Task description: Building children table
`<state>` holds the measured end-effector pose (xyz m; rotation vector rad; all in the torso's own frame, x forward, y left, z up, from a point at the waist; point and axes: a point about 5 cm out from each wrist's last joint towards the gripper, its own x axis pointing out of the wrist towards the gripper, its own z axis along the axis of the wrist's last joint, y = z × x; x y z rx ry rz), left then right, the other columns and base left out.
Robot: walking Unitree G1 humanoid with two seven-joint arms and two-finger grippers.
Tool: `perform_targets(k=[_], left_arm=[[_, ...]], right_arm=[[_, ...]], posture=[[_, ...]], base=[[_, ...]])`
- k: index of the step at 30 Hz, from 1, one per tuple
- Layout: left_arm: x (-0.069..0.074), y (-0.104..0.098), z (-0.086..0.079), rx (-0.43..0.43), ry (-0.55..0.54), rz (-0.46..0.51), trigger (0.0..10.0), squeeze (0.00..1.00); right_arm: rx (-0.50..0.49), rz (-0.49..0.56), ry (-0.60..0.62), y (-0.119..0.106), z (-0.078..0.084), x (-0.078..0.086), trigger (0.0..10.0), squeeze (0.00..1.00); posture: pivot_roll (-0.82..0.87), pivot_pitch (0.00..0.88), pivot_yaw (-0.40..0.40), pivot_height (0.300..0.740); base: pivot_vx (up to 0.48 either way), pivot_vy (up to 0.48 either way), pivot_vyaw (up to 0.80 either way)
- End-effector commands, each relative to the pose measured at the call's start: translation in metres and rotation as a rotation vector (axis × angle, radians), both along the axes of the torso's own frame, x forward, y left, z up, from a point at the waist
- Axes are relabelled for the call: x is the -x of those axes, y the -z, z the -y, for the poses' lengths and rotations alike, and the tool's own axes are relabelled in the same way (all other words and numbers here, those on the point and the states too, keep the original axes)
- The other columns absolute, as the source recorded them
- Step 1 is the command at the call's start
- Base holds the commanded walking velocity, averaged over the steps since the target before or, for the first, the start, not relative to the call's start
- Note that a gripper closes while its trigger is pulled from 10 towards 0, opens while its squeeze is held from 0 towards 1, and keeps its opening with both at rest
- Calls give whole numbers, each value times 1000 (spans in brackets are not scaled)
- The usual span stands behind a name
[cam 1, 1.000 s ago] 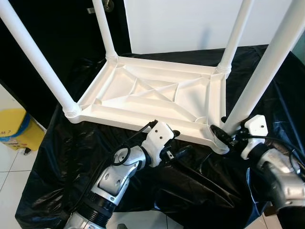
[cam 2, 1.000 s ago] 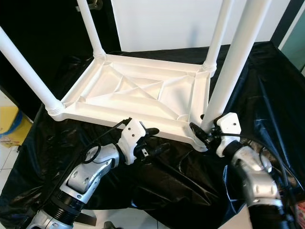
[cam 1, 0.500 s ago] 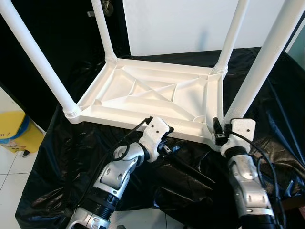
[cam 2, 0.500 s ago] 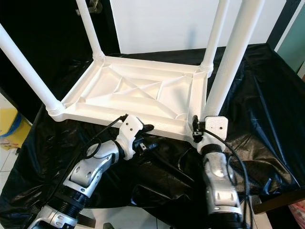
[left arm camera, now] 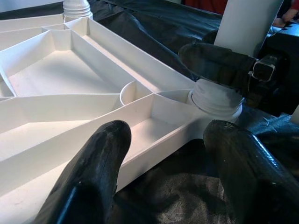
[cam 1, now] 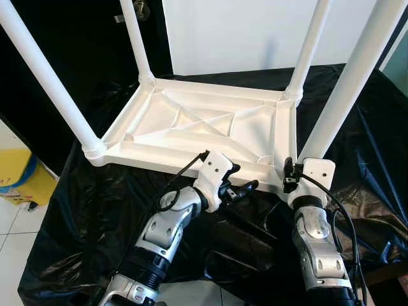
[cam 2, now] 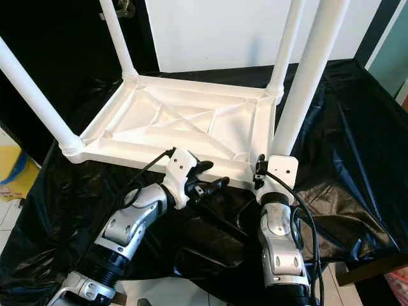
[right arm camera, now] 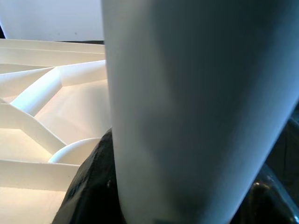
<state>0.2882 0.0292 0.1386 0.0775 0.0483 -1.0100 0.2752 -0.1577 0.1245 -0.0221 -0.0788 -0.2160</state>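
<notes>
Item: white plastic children's table (cam 1: 210, 127), lying upside down w/ ribbed underside facing up, resting on black plastic sheet (cam 1: 95, 210) that is covering the tabletop. Four white cylindrical plastic legs are standing up from the corners; near-right leg (cam 1: 347, 83) is sitting in its corner socket at the near edge, ribbed collar showing at the base.

Right pincer (cam 1: 294, 181): sitting at the base of the near-right leg; wrist view is showing black fingers (right arm camera: 91, 186) wrapping both sides of the leg, so it is pinching that leg just above the socket.

Left pincer (cam 1: 237, 189): fingers (left arm camera: 93, 172) are spread wide, hovering just beside the near rim of the table, holding nothing, pointing toward the same corner.

Other: yellow container (cam 1: 19, 178) is standing on the floor at far left.

Risks (judgement): leg is probably being seated or twisted home. If the table isn't braced, the frame may be sliding on the slick sheet, or the leg tilting and cross-threading in the socket. Left pincer is close enough to steady the rim, but not yet touching.
</notes>
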Motion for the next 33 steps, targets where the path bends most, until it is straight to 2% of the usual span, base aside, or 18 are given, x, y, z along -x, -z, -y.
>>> perform_targets(k=[1, 3, 4, 17, 18, 23, 25, 27, 33], left_arm=[[-2, 5, -3, -16, -136, 3, 10000, 0], [-2, 5, -3, -17, -134, 2, 10000, 0], [-1, 6, -3, -18, -134, 1, 10000, 0], [-2, 4, -2, -1, -153, 4, 10000, 0], [-3, 1, -2, 8, -152, 10, 10000, 0], [-3, 0, -2, 10, -148, 12, 10000, 0], [-2, 1, -3, 6, -142, 10, 10000, 0], [-1, 1, -3, 0, -126, 7, 10000, 0], [-1, 0, -4, -3, -117, 9, 10000, 0]], right_arm=[[-10, -89, -34, 17, -12, 3, 10000, 0], [-7, -87, -35, 17, -13, 3, 10000, 0], [-5, -85, -35, 17, -12, 3, 10000, 1000], [-7, -47, -98, 9, -14, 5, 10000, 1000], [-13, -25, -155, 5, -15, 5, 10000, 0], [5, -6, -207, 0, -13, 6, 10000, 0], [21, 3, -223, -2, -8, 7, 10000, 0], [49, 11, -258, -6, 5, 8, 10000, 0], [70, 21, -298, -10, 13, 8, 10000, 0]], posture=[[-179, 24, 35, 740], [-179, 24, 35, 740], [-181, 26, 34, 740], [-203, 33, 32, 740], [-230, 49, 36, 740], [-254, 62, 56, 740], [-270, 76, 71, 740], [-284, 94, 84, 740], [-286, 104, 85, 740]], base=[[0, 0, 0], [0, 0, 0], [0, 0, 0], [0, 0, 0], [0, 0, 0], [0, 0, 0], [0, 0, 0], [0, 0, 0], [0, 0, 0]])
